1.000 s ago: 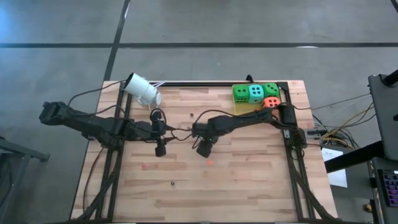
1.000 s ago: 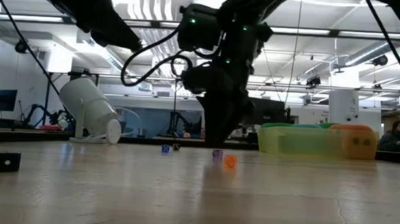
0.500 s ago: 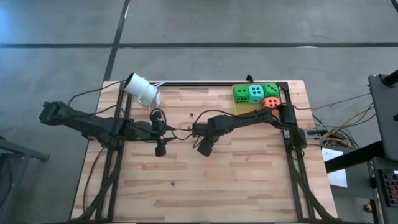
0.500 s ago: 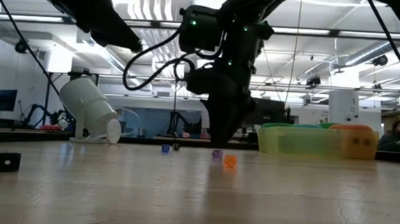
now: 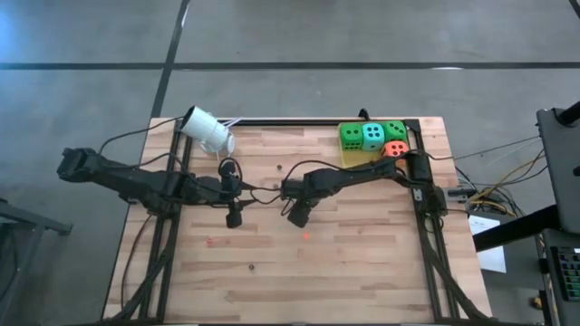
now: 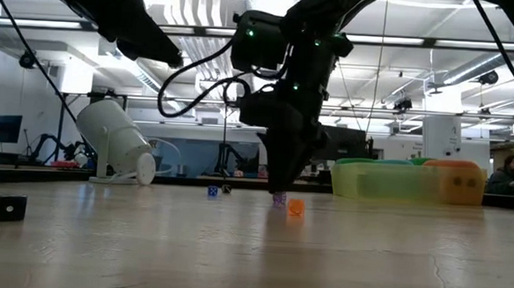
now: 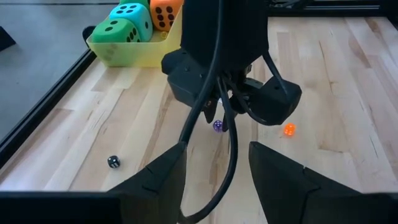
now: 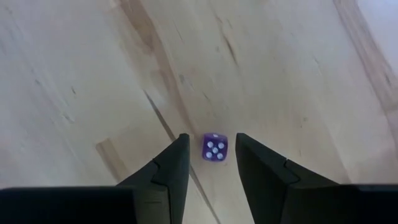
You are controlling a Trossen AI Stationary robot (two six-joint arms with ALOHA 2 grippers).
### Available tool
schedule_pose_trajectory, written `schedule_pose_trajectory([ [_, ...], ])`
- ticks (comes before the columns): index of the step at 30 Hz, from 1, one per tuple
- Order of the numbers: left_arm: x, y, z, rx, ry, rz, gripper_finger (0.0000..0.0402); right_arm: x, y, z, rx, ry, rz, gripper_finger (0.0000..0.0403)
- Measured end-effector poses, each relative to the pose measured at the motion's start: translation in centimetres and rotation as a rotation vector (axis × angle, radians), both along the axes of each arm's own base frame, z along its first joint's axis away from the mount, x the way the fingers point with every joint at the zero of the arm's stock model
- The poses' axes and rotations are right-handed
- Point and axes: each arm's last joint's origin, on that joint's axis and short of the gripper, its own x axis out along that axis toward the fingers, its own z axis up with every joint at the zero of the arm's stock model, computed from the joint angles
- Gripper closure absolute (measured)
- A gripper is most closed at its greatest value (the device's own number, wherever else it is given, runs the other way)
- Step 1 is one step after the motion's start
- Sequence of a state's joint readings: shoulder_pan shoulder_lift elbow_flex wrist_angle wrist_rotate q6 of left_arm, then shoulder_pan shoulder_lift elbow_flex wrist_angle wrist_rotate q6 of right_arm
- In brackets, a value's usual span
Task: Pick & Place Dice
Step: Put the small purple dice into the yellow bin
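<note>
White cup [image 5: 208, 130]: on its side, left of the yellow tray [image 5: 355, 156]. Left gripper [image 5: 234, 217]: fingers spread, empty. Right gripper [image 8: 211, 163]: fingers apart, straddling a small purple die [image 8: 214, 147], untouched. Small orange die [image 7: 289, 129]: beside it. Tray holds large dice [image 5: 372, 136]. No legible writing.

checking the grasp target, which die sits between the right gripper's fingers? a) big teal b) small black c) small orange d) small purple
D: the right wrist view shows the purple die between the open fingers of the right gripper, not yet gripped.
</note>
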State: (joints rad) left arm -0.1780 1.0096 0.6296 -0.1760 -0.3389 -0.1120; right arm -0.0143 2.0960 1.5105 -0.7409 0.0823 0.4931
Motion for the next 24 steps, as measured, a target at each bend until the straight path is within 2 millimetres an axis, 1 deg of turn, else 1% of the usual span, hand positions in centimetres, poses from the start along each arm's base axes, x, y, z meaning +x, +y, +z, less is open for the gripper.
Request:
schedule_pose_trajectory([
  [4, 0.0, 0.0, 0.0, 0.000, 0.000, 0.000, 0.0224, -0.4, 0.0, -0.6, 0.000, 0.020, 0.000, 0.0278],
  [8, 0.0, 0.0, 0.0, 0.000, 0.000, 0.000, 0.0226, -0.6, 0.0, -1.4, 0.000, 0.000, 0.001, 0.0275],
  [14, 0.0, 0.0, 0.0, -0.001, 0.000, 0.000, 0.0226, -0.5, 0.0, -1.4, -0.002, -0.013, 0.005, 0.0284],
  [18, 0.0, 0.0, 0.0, -0.002, -0.001, -0.001, 0.0226, -0.4, 0.0, -1.4, -0.003, -0.017, 0.007, 0.0301],
  [24, 0.0, 0.0, 0.0, -0.002, -0.001, -0.001, 0.0226, -0.4, 0.0, -1.4, -0.016, -0.018, 0.004, 0.0353],
])
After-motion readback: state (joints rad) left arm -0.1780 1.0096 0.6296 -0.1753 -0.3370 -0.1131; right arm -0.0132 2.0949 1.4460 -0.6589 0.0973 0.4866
